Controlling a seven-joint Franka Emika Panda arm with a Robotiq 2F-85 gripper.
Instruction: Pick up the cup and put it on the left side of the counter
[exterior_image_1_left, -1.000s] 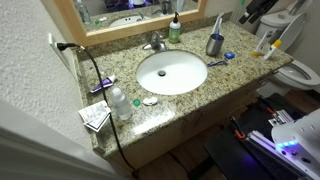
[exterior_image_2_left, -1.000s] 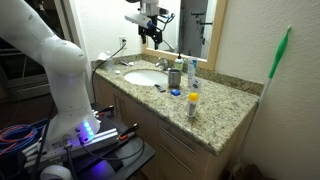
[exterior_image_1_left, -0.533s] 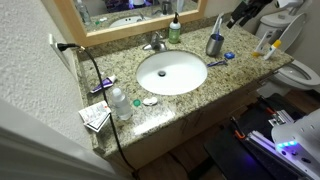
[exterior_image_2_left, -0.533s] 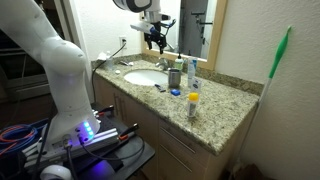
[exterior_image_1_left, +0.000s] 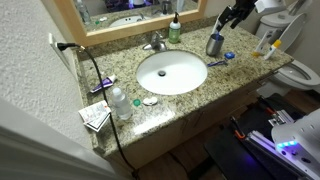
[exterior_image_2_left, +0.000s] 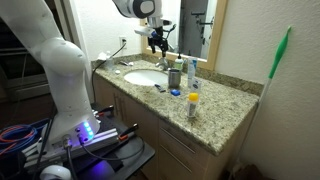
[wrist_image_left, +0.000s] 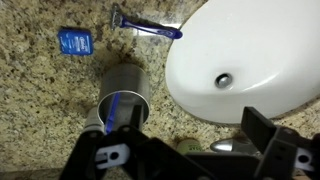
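The grey metallic cup (exterior_image_1_left: 214, 44) stands upright on the speckled granite counter (exterior_image_1_left: 243, 74), beside the white basin (exterior_image_1_left: 172, 72). It also shows in an exterior view (exterior_image_2_left: 175, 77) and from above in the wrist view (wrist_image_left: 120, 95), with something blue inside it. My gripper (exterior_image_1_left: 229, 16) hangs in the air above the cup and slightly to one side, apart from it. In the wrist view my gripper (wrist_image_left: 185, 150) is open and empty, with the cup by one finger.
A blue razor (wrist_image_left: 145, 27) and a blue packet (wrist_image_left: 72, 40) lie by the cup. A chrome faucet (exterior_image_1_left: 155, 43) and a green soap bottle (exterior_image_1_left: 175, 30) stand behind the basin. A clear white-capped bottle (exterior_image_1_left: 120, 103) stands at the counter's far end.
My gripper has moved across and down towards the cup, to just above it. The cup has not moved.
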